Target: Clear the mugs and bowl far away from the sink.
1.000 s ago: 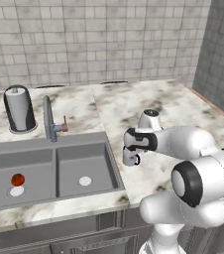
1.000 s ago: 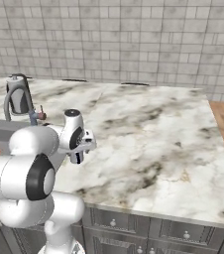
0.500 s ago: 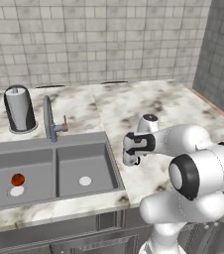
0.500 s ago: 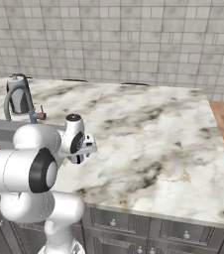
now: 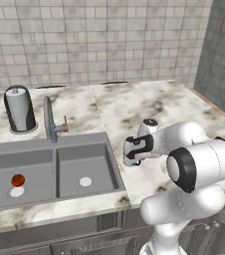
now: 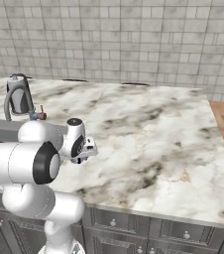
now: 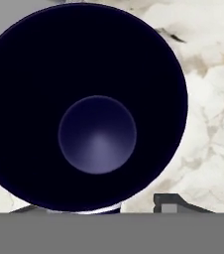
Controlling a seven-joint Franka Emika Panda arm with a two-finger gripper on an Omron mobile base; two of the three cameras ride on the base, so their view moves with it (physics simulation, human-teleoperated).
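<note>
**Closing in on the navy-lined mug beside the sink**

Your gripper is low over the marble counter, just right of the sink, and the hand view looks straight down into the mug. One fingertip sits just outside the rim; whether the jaws are gripping, you cannot tell. Confirm a firm hold on the wall, then lift and carry right. Grey tiled walls enclose the counter.

free: marble counter right of sink | obstacles: tap, black-and-white cylinder
</note>
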